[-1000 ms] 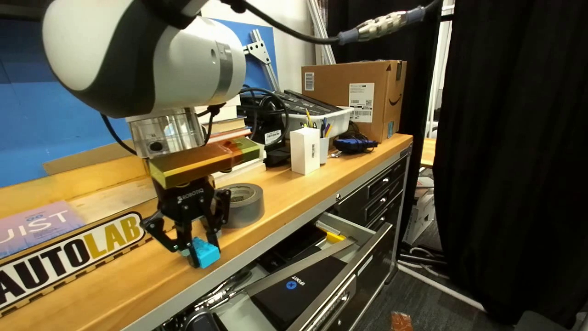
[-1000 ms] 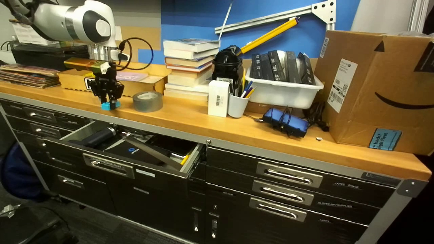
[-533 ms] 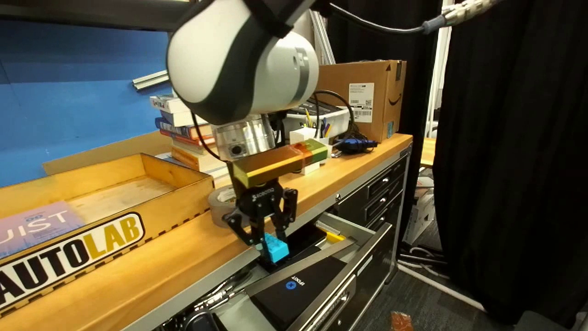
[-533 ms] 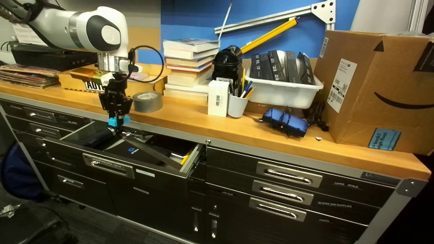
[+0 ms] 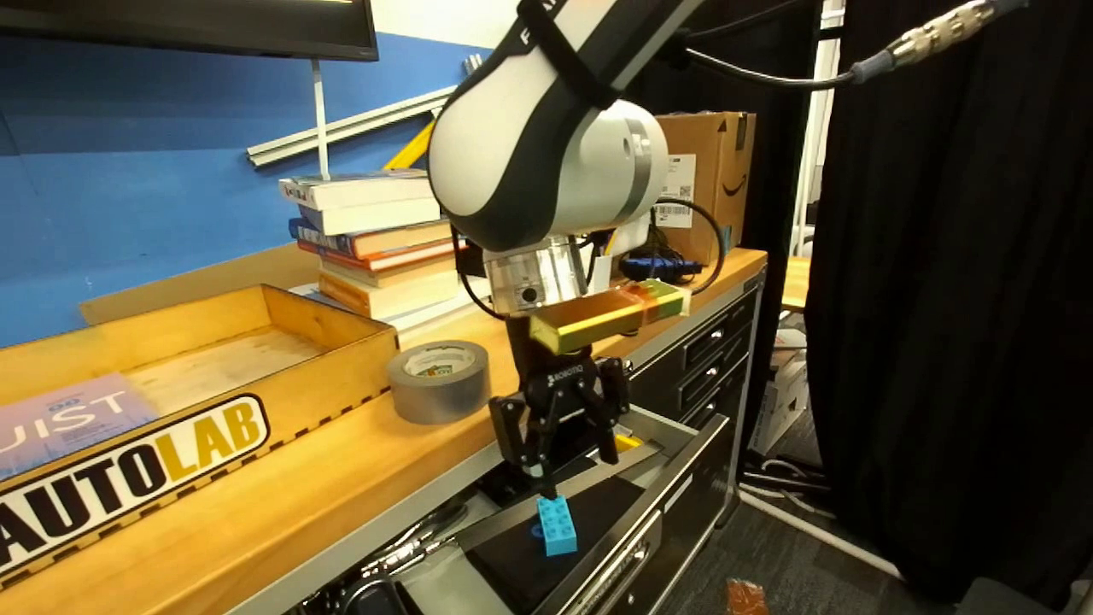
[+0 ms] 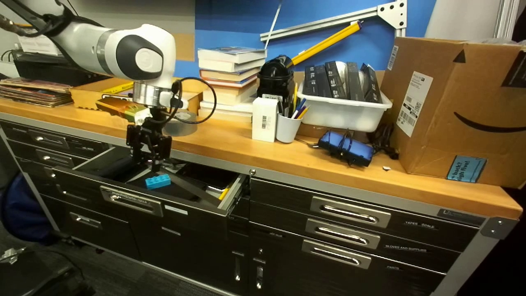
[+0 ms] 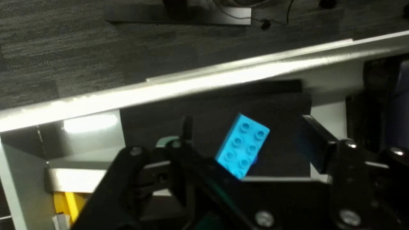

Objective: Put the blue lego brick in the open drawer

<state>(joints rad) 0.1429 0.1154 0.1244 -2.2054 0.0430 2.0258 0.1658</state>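
Wrist view: blue brick (image 7: 243, 143), black case (image 7: 211, 118) in open drawer (image 7: 198, 84).

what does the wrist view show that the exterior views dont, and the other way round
Only the wrist view: a long dark slab down by the floor, beyond the open drawer; I can't tell what it is.

Only the exterior views: the wooden bench top, with the grey tape roll, stack of books and cardboard box on it.

Shared by all: the blue lego brick, over a dark case in the open drawer; the claw, its jaws apart; and a yellow item toward one end of the open drawer.
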